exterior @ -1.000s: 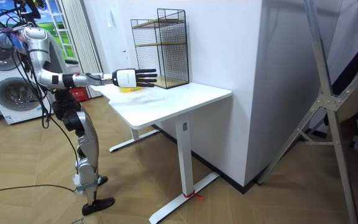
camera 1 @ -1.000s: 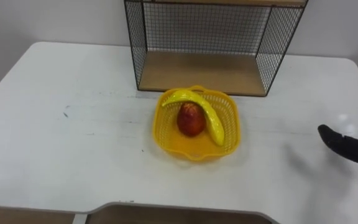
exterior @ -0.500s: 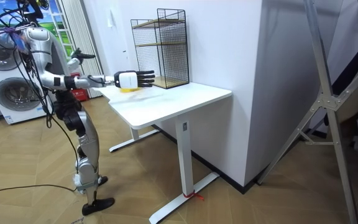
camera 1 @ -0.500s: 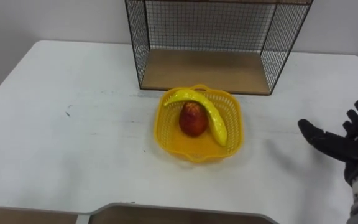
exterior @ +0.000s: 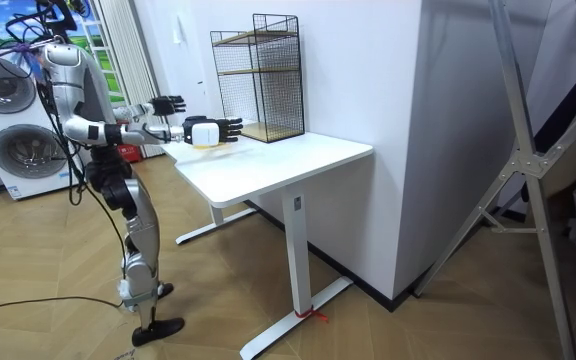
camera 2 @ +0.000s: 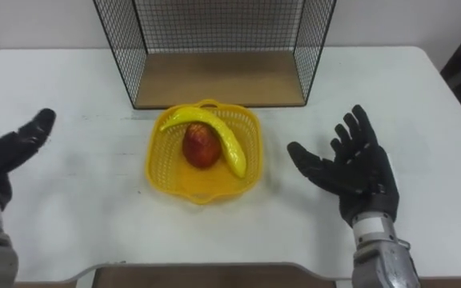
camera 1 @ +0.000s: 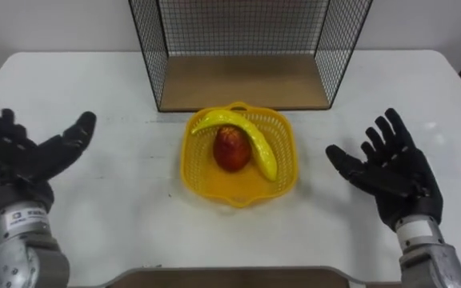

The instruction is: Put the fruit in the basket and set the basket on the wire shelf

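Banana [camera 1: 254,142] and apple [camera 1: 231,150] are seated in the basket [camera 1: 234,192], mid-counter [camera 1: 118,216], just near of the wire shelf [camera 1: 242,80]. Left hand [camera 1: 10,168] and right hand [camera 1: 390,172] are held spread, flanking it, untouching. Risk: if squeezed unevenly, the basket gets tipped and the banana spilled.

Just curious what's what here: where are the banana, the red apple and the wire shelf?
banana [camera 1: 250,138], left eye view, middle of its curve.
red apple [camera 1: 230,150], left eye view, its rounded front.
wire shelf [camera 1: 242,80], left eye view, its wooden bottom board.
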Controlling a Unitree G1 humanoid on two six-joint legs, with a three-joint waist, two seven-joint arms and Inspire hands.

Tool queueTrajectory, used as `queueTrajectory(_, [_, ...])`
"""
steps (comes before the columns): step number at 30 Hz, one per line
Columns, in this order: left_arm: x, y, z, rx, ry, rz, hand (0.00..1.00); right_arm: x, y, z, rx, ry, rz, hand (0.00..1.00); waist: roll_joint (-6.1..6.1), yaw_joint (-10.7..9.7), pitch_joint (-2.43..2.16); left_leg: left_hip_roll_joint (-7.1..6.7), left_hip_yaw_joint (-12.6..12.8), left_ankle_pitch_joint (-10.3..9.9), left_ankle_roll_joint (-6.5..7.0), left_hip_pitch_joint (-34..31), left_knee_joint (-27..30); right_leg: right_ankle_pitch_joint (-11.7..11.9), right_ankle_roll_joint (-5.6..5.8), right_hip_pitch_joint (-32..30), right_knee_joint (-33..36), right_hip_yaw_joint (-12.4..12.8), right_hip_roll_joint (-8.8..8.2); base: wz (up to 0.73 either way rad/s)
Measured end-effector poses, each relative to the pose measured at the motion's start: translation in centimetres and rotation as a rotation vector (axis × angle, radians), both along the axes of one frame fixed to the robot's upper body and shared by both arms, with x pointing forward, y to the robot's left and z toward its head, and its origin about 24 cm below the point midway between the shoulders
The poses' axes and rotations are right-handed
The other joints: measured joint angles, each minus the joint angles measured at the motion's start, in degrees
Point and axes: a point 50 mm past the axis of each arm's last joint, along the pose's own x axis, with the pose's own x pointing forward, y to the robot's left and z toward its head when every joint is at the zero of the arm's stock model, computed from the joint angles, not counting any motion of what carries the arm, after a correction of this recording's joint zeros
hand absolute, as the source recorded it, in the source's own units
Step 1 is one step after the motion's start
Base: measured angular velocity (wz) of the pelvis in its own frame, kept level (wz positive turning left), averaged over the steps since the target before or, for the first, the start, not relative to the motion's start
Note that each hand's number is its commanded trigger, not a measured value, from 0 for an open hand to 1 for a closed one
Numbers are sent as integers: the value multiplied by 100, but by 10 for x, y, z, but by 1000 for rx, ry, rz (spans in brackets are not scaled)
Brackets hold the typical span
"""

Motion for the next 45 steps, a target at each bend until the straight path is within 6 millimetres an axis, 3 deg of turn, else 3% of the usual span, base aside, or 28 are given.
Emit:
queueTrajectory(12, [6,-27,-29,-48,104,-206,0,4,25,-10,80,14,129,0,-71,-24,-9,11,120,0,0,-8,-5,1,0,-45,17,59,-3,-4])
queueTrajectory(24, [7,-59,-36,-103,104,-374,0,11,45,-13,127,11,227,0,-125,-120,1,28,272,0,0,43,-11,1,-1,-73,22,282,15,-6])
queueTrajectory(29, [7,-64,-36,-113,101,-404,0,14,49,-16,142,10,247,0,-204,-137,19,35,297,0,0,57,-3,5,-6,-69,25,297,21,-2])
queueTrajectory(45, [8,-71,-36,-150,95,-431,0,16,52,-21,149,27,265,0,-124,-142,23,72,297,-4,-7,13,-14,14,-21,-87,30,289,60,0])
